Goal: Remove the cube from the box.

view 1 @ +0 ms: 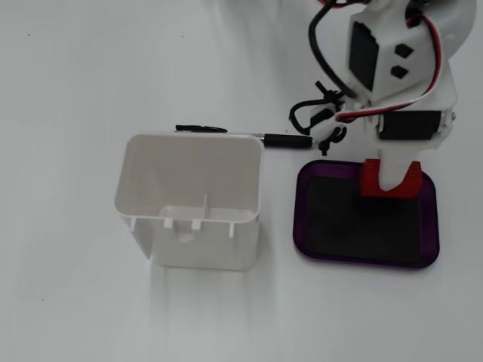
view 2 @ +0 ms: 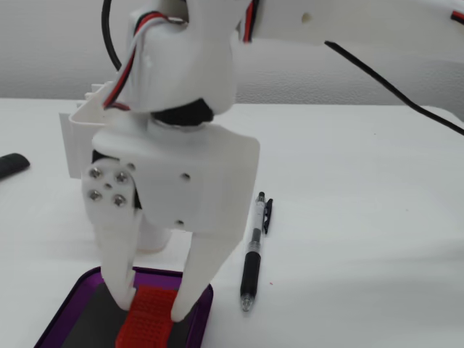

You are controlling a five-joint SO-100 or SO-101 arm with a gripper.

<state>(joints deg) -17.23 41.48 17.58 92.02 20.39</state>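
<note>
The red cube (view 1: 372, 181) sits at the top right part of the purple box (view 1: 297, 219), on its black floor. My white gripper (view 1: 394, 181) comes down over it from above and hides the cube's middle. In a fixed view from the front, the gripper (view 2: 151, 306) has one finger on each side of the cube (view 2: 148, 324), close against it. The cube looks to rest on or just above the floor of the box (view 2: 69, 313).
A taller white plastic container (view 1: 189, 204) stands just left of the box; it shows behind the arm (view 2: 76, 138). A black pen (view 1: 287, 140) lies above the box and beside it (view 2: 251, 261). A black object (view 2: 11, 165) lies further off.
</note>
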